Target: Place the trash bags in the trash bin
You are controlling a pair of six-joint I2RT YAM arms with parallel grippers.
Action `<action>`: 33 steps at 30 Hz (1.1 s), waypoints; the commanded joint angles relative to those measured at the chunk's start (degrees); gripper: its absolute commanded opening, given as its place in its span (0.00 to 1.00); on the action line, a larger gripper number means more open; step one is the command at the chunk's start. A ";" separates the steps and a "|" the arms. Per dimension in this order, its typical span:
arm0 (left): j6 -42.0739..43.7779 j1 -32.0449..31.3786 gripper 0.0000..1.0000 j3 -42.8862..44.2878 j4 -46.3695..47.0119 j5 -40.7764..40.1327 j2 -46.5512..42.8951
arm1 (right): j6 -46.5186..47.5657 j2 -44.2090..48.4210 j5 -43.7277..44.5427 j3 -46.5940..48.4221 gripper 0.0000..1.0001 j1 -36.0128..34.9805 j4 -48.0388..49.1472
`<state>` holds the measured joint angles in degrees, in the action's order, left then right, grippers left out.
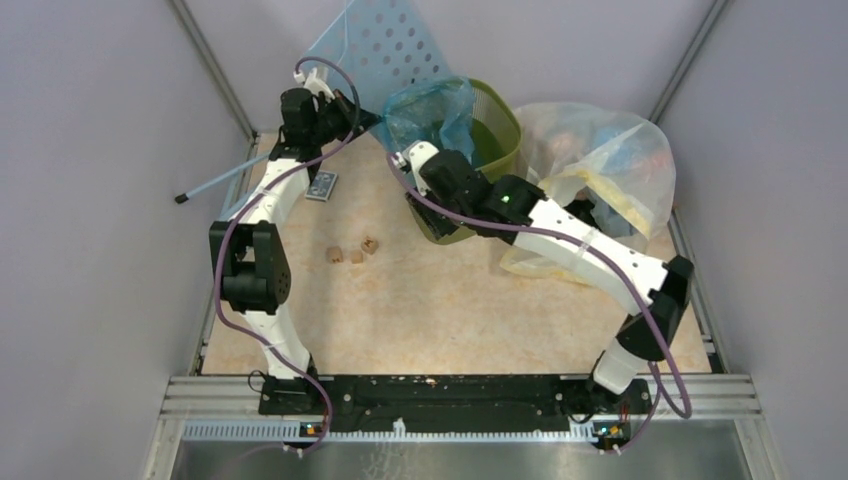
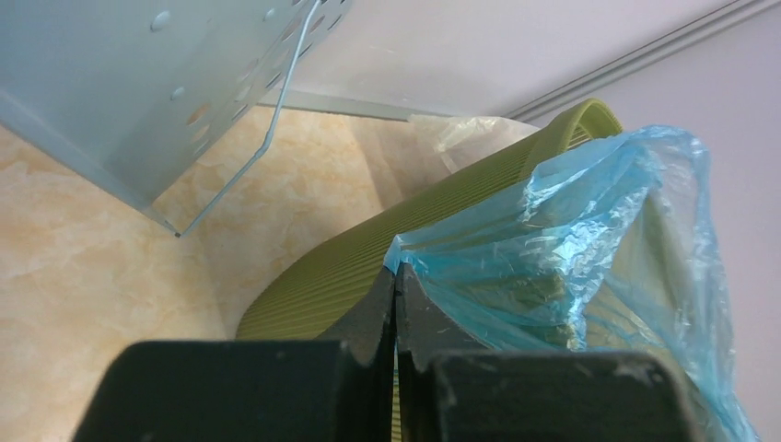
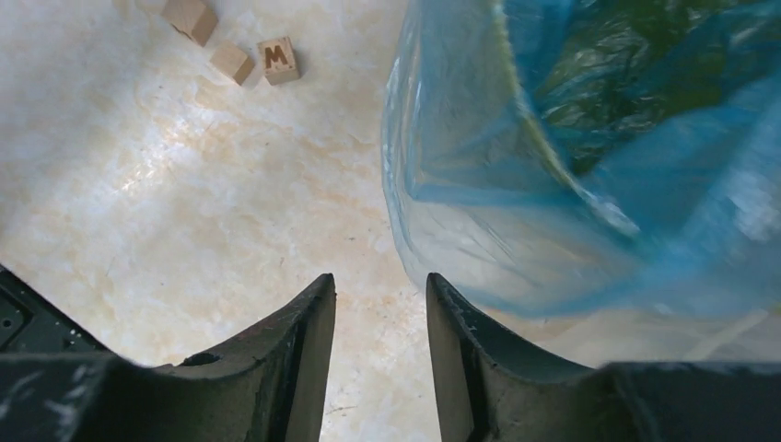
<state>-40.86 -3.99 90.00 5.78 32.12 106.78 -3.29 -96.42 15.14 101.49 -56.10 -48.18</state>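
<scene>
Film of the blue trash bag (image 2: 571,258), draped over the olive bin (image 2: 442,203), sits pinched in our left jaws, our right jaws standing apart beside it.

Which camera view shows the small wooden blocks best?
Right wrist view: the wooden blocks are close, and one shows a letter M. The top external view shows them tiny; the left wrist view shows none.

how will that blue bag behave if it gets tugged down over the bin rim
Probably floppy: the blue bag sags in crinkled folds over the bin rim. Likely very light, being thin and see-through. Could slip: the film looks glossy.
</scene>
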 commanded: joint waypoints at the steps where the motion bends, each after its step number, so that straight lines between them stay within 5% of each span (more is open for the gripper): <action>1: -0.25 -0.23 0.01 0.80 7.38 0.52 -0.73 | -1.51 7.59 -0.63 -0.78 0.43 -0.45 1.59; 10: -1.38 -0.28 0.21 -2.50 9.84 1.38 -2.63 | -6.74 11.08 -0.86 4.54 0.55 6.38 -0.06; 16: -0.15 -0.24 0.26 -4.20 6.14 -3.53 -5.48 | -7.80 2.91 7.02 15.79 0.68 10.52 -4.37; 33: -0.64 -0.64 0.22 -4.37 7.52 -0.97 -3.32 | -7.80 -10.64 7.79 30.04 0.59 14.35 -10.02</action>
<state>-41.91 -4.21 85.49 10.39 30.48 104.51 -11.18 -106.30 19.75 126.63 -41.85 -56.97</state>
